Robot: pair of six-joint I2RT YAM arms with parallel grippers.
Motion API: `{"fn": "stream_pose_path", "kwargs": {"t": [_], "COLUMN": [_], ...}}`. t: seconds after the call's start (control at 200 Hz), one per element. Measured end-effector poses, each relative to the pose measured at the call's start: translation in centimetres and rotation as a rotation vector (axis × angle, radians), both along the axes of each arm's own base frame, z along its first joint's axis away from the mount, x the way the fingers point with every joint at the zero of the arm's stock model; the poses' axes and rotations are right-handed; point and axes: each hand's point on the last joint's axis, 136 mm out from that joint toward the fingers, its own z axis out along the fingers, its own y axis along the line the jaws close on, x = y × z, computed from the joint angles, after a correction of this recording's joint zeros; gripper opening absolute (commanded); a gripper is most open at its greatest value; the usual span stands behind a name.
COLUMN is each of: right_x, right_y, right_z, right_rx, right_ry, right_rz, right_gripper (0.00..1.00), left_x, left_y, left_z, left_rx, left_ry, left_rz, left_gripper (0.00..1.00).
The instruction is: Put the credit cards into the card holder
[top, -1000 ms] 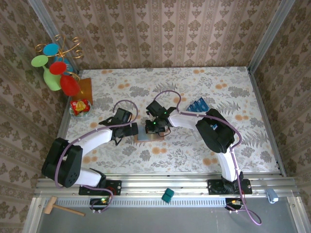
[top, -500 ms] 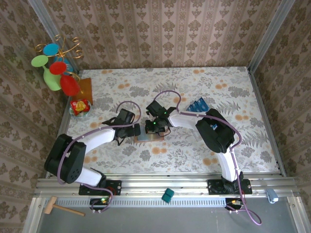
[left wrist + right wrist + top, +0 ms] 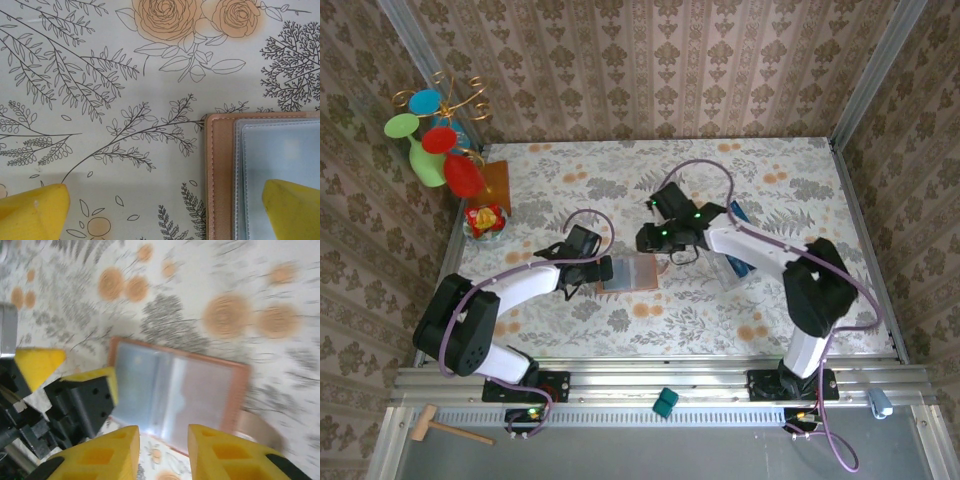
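Card holder (image 3: 632, 272), open flat: your left gripper (image 3: 163, 200) straddles its edge, spread wide, right gripper (image 3: 163, 450) over it (slightly parted, empty); unless pinned, it could slide.

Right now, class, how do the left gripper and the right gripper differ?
The left gripper stands wide open, while the right gripper leaves only a narrow gap. The left gripper straddles the card holder's edge; the right gripper hangs higher, clear of it. Both are yellow-tipped and hold nothing.
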Motion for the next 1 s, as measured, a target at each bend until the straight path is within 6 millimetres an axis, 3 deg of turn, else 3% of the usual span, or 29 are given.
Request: {"fn": "stream_pose_path", "kwargs": {"t": [0.24,0.415,0.66,1.0], "right_x": [0.0,-1.0,-2.3,-2.9], "right_y": [-9.7,-14.2,-18.5,-20.7], "right_z": [-0.6,-1.1,-1.6,-2.3], "right_rx": [-0.276,-0.488,-0.71,-0.838], "right_ry": [-0.016,-0.017,-0.005,0.012], "right_rz": [-0.093,-0.087,-0.083,-0.083], "right_gripper": [0.43,0.43,0.43,0.41], "left_x": [0.1,-0.2,-0.6,-0.6], "left_y": [-0.2,-0.2,0.3,0.3], "left_z": [0.1,-0.2,-0.8,-0.8], "left_rx": [-0.005,0.0,0.014,0.016], "left_ry": [-0.008,-0.005,0.008,0.007], "left_rz": [-0.005,-0.007,-0.004,-0.003], "left_gripper": [1.0,1.0,1.0,1.0]}}
